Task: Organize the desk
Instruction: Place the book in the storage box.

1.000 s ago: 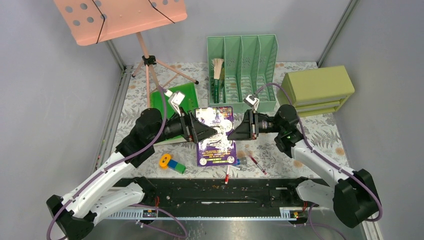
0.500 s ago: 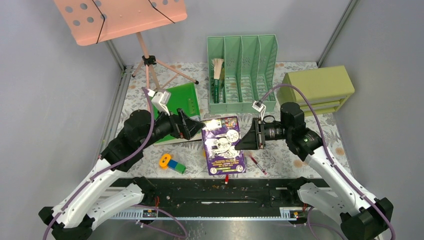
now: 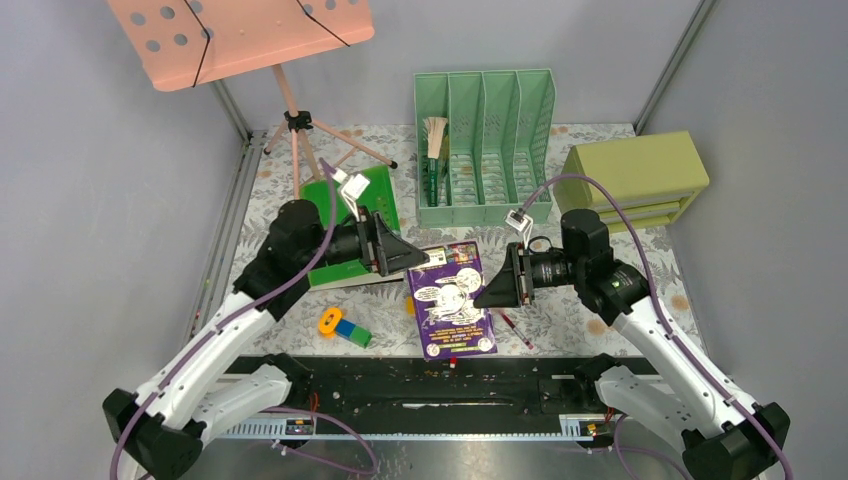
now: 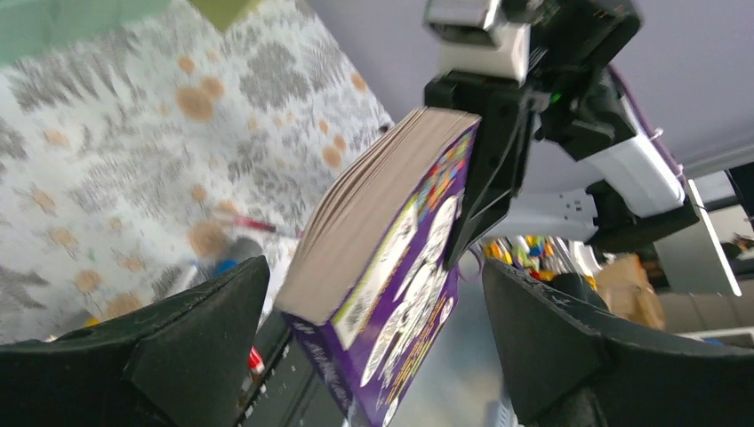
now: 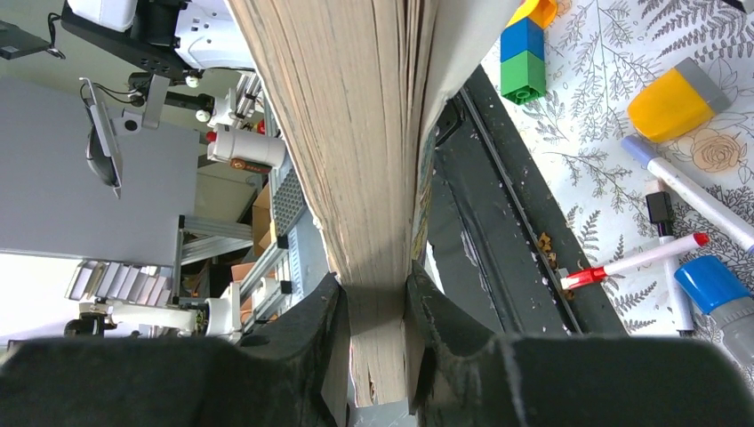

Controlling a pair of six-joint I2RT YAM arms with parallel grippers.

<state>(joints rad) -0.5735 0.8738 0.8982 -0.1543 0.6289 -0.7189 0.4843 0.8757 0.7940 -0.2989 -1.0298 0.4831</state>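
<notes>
Top view first: a second ago the right gripper had the purple book (image 3: 452, 300) pinched around the middle of the desk (image 3: 655, 255). It's still the right gripper's (image 3: 483, 298) alone. It's clenched on the book's right edge and has carried it nearer and a bit to the right, so it's tilted over the red pens (image 3: 515, 325). The left gripper (image 3: 413, 261) was already open, pulled back left, and has now swung in again to the book's far-left corner with its jaws spread wide. I can't tell from here if it's touching the book.

Left wrist cam: both fingers (image 4: 204, 320) are wide apart with nothing in them. The book hangs out past them, page edge facing the camera, with the right arm's gripper clamped on its far side.

Right wrist cam: the page block is squeezed tight between the two pads (image 5: 311, 356). Down on the fern cloth are the markers, a yellow eraser-looking thing (image 5: 676, 102) and the toy blocks (image 5: 520, 58).

So it looks like a handover that's about to happen. My guess is the book goes to the green file rack (image 3: 485, 140) at the far side. The loose bits are still scattered, so there's plenty of tidying left.
</notes>
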